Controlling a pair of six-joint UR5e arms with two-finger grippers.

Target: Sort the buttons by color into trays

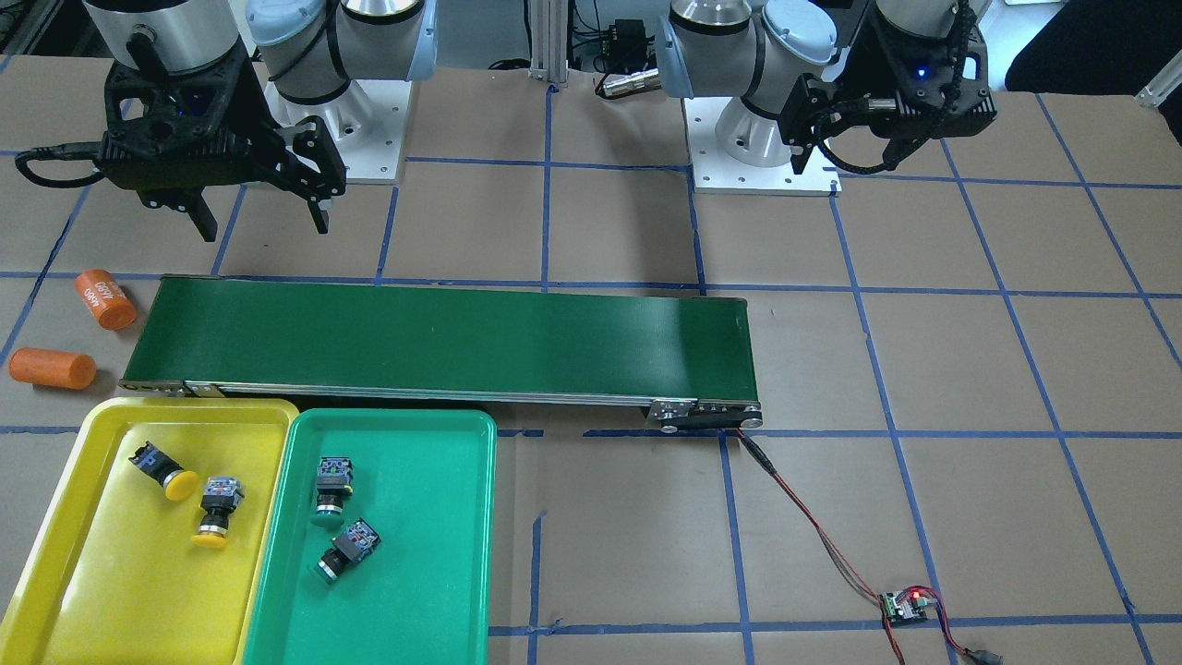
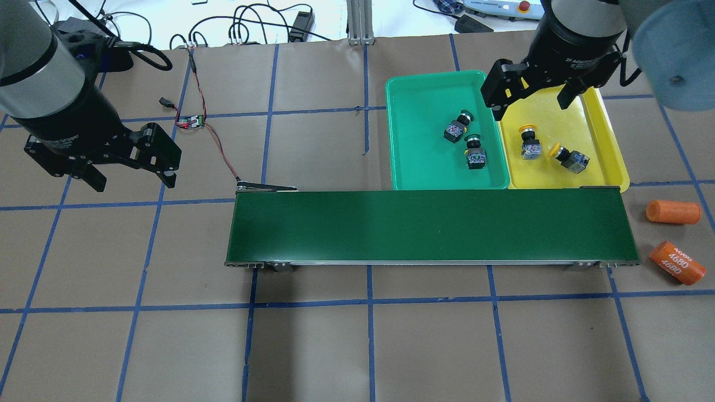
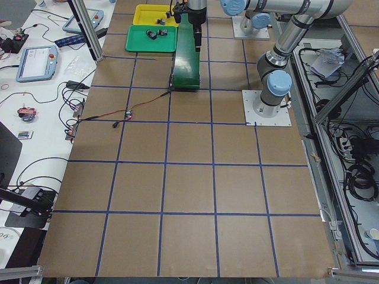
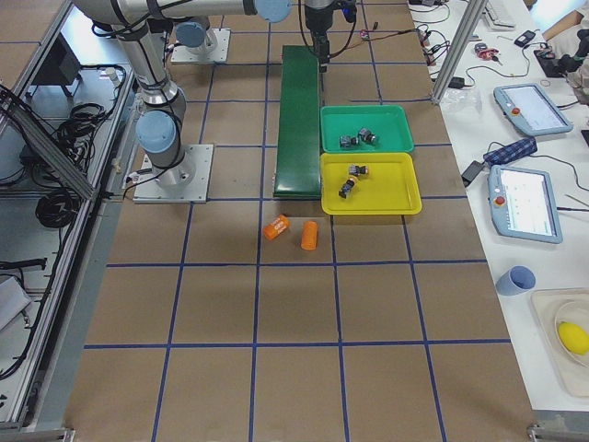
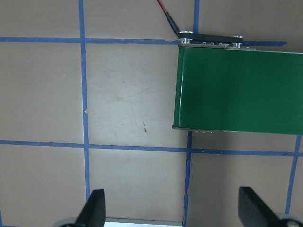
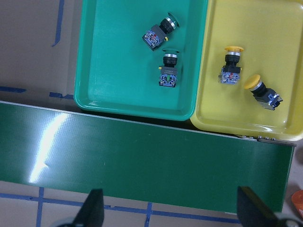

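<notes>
Apparently the sorting is looking finished, so the danger is now lying in any extra move. Nearest the front camera, the yellow tray (image 1: 120, 600) is holding both yellow buttons (image 1: 168, 471) (image 1: 214, 517). The green tray (image 1: 416, 573), touching it side by side, is holding both green buttons (image 1: 331, 485) (image 1: 348, 550). All four are lying on their sides, apart from one another. Their round caps are making them likely to roll if a tray gets bumped, and the ones lying closest to the shared rim could hop into the wrong colour.

Just beyond the trays, the belt (image 1: 443, 337) is sitting bare, with two orange cylinders (image 1: 104, 298) (image 1: 53, 367) resting off its end near the yellow tray's corner. A grab at these would be dragging in things that are no part of the sort.

Farther back, the right gripper (image 1: 261, 220) is hanging above the belt's tray end with its fingers spread wide and gripping nothing. A needless descent from there could be landing a finger on a tray rim and tipping or shoving the tray, or nudging a button across.

Farthest along, off the belt's other end, the left gripper (image 2: 133, 181) is hovering over bare table, likewise spread and empty. The red wire (image 2: 218, 148) and its small board (image 2: 190, 121) are lying near it. A low sweep could be snagging that wire and tugging the belt against the trays.
</notes>
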